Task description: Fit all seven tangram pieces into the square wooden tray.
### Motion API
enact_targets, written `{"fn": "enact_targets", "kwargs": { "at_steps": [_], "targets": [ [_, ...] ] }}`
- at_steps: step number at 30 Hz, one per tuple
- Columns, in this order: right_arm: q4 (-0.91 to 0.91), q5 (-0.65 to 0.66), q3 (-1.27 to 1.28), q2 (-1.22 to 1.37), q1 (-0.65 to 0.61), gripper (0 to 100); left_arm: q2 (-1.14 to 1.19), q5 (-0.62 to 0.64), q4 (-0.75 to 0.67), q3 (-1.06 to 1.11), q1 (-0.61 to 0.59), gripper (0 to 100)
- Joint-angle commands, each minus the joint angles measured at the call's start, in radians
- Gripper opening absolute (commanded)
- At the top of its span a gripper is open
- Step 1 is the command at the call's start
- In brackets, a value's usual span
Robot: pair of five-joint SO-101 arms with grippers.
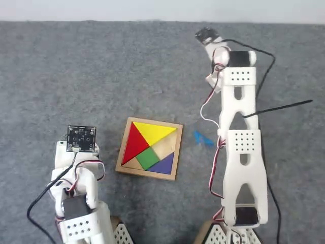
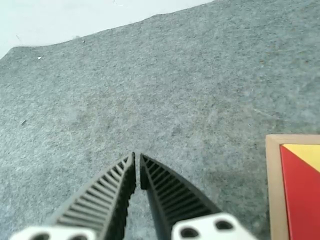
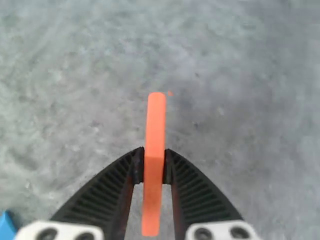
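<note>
Nearest the bases, the left arm (image 1: 65,161): white plastic, folded back on itself. Left jaws: black, ribbed, wedge-shaped. Press together at the tips with nothing between, low over the worktop (image 1: 76,76), a fuzzy grey felt-like mat.

Just beyond, beside that arm, the square wooden tray (image 1: 157,122): pale rim, turned slightly askew, flat on the felt. Holds a large yellow triangle (image 1: 154,132) along the far side, a large red triangle (image 1: 134,145) on the side toward the left arm, a green square (image 1: 148,158) near the middle and a violet-blue triangle (image 1: 163,165) at the near edge. Leaves bare wood in two gaps: one between yellow and violet-blue, one small and three-cornered at the near corner below the red.

Between the tray and the right arm (image 1: 245,142), apart from both, a small blue piece (image 1: 203,138), flat on the felt.

Farthest out, at the end of that long, outstretched white arm, the right jaws, the same ribbed black. Pinch a thin orange piece (image 3: 156,120) edge-on, its rounded free end standing out past the tips.
</note>
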Motion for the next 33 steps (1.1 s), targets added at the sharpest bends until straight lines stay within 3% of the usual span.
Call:
{"fn": "enact_targets", "kwargs": {
  "at_steps": [1, 8, 20, 28, 33],
  "targets": [
    [0.051, -0.104, -0.006, -0.14, 0.035, 2.2, -0.02, -0.012, 0.003, -0.013, -0.003, 2],
    [0.042, -0.25, 0.74, -0.611, -0.013, 1.3, -0.02, -0.012, 0.003, -0.013, -0.003, 2],
    [-0.208, -0.434, 1.677, -1.382, -0.311, 1.5, -0.02, -0.012, 0.005, -0.013, -0.003, 2],
    [-0.61, -0.489, 2.096, -1.56, -0.598, 1.6, -0.02, -0.012, 0.005, -0.013, -0.003, 2],
    [-0.74, -0.578, 2.217, -1.56, -0.668, 1.7, -0.02, -0.012, 0.005, -0.013, -0.003, 2]
  ]
}}
